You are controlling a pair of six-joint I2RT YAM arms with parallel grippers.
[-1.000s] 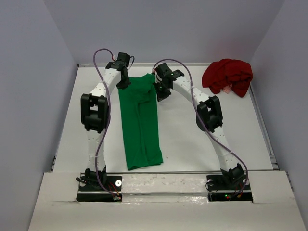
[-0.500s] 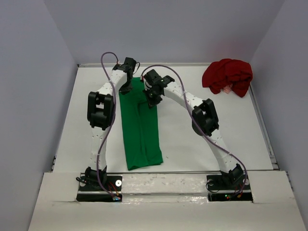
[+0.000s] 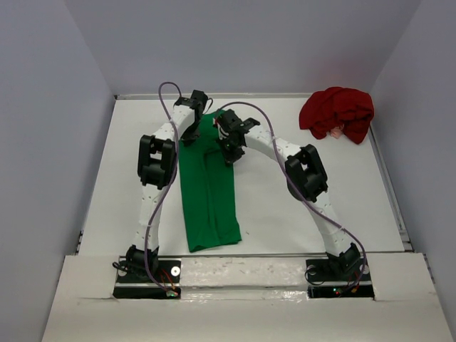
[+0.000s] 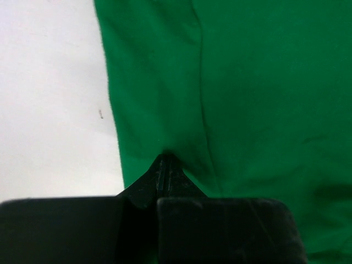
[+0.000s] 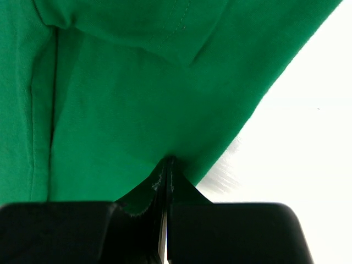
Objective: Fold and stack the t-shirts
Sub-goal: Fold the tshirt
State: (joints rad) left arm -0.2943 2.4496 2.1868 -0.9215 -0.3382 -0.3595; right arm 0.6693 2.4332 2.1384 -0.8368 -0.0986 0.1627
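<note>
White table (image 3: 285, 214), plain grey-blue walls (image 3: 43, 142)

Diffuse, even light from above. The white table (image 3: 271, 214) is bright in the top view and nearly blown out in the right wrist view. Shadows under the arms (image 3: 152, 210) are faint and soft. The left gripper (image 4: 166, 164) and right gripper (image 5: 168, 165), close to their lenses, appear dark and soft-focused against the green t-shirt (image 3: 210, 199).

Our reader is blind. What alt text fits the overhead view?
The left hand and right hand press on the far part of a narrow, folded green t-shirt on a white table. A crumpled dark red t-shirt sits in the far right corner.
</note>
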